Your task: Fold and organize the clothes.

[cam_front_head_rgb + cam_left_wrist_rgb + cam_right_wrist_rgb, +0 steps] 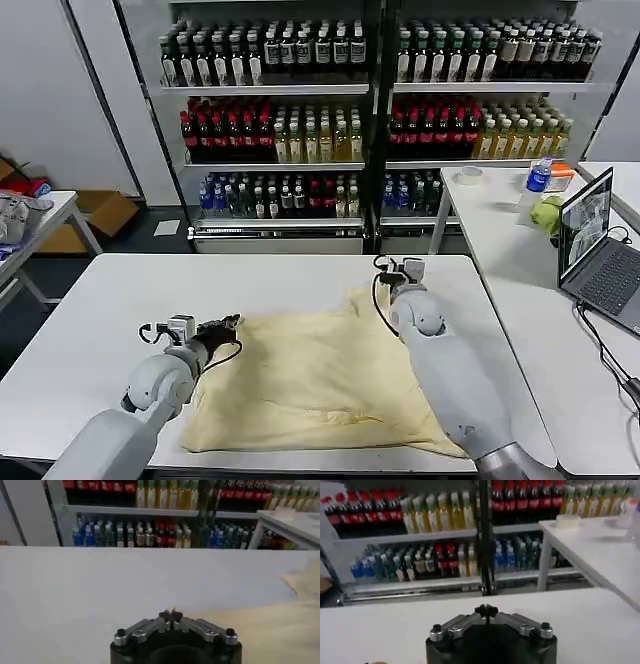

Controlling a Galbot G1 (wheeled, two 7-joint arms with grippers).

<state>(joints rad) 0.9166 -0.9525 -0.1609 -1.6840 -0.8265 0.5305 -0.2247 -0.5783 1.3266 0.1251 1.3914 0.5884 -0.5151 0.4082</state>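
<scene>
A cream T-shirt (320,380) lies spread on the white tabletop (90,320), covering its middle and near-right part. The cloth is mostly flat with soft wrinkles; its near edge runs close to the near edge of the tabletop, and its far right corner rises in a small peak.

The left gripper (222,326) sits low at the shirt's left edge, on the far left corner of the cloth. In the left wrist view its fingertips (171,616) are pressed together, with a small bit of cream fabric showing at the tips, so it is pinched onto the T-shirt (280,630), which spreads away to one side over the tabletop (100,585).

The right gripper (403,268) is at the far right corner of the shirt, near the far edge of the tabletop, where the cloth peaks up. In the right wrist view its fingertips (486,611) meet with no gap; bare tabletop (590,620) lies past them, and whether any cloth is caught between them cannot be told.

Beyond the tabletop stand shelves of bottles (300,130). To the right, a second table (500,240) carries a laptop (600,250).
</scene>
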